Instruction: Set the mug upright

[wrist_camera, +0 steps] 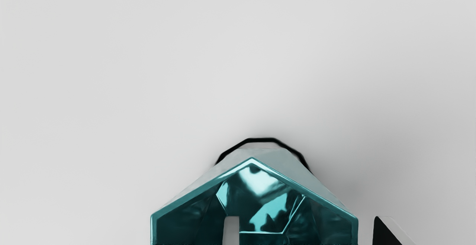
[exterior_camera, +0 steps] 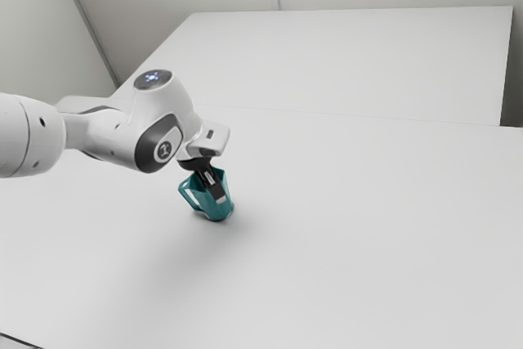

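The gripper is at the mug's mouth in the exterior view, over the table. The teal faceted mug has its base end low on the table and its mouth toward the hand, with the handle on the exterior view's left; whether it leans a little I cannot tell. In the wrist view the gripper is open: one finger reaches inside the mug, the other stands outside, with a mug wall between them and gaps on both sides.
The white table extends around the mug. Its seam and a farther white surface lie toward the back. A dark edge shows at the exterior view's lower left corner.
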Available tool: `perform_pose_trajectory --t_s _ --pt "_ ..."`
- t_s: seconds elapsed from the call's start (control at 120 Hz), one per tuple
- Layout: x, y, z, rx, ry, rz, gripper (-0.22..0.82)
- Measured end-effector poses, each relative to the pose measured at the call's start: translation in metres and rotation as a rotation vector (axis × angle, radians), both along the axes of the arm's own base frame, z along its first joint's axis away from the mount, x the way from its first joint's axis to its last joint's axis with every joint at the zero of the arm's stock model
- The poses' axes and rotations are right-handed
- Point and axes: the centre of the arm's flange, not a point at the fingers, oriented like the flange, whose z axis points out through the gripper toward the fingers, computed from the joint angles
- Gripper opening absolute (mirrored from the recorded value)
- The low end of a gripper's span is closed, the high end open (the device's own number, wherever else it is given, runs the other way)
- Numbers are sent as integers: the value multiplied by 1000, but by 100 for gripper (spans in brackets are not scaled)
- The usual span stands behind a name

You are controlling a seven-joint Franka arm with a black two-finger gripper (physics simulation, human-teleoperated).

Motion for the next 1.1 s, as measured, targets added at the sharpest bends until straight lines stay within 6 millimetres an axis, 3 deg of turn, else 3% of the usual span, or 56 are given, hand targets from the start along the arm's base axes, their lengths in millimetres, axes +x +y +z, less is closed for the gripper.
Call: perform_pose_trajectory --t_s 0.258,0.467,0.617,0.733,0.875,1.0,1.1 --pt "3 -1 19 -5 -33 2 34" --pt "9 -3 49 -16 -53 15 35" --pt "25 -5 92 -27 -78 33 40" --pt "44 -9 148 -46 -110 57 48" --pt "83 -14 199 -64 -93 107 54" --pt "116 5 221 -75 -37 195 57" --pt "125 19 232 -78 18 261 58"
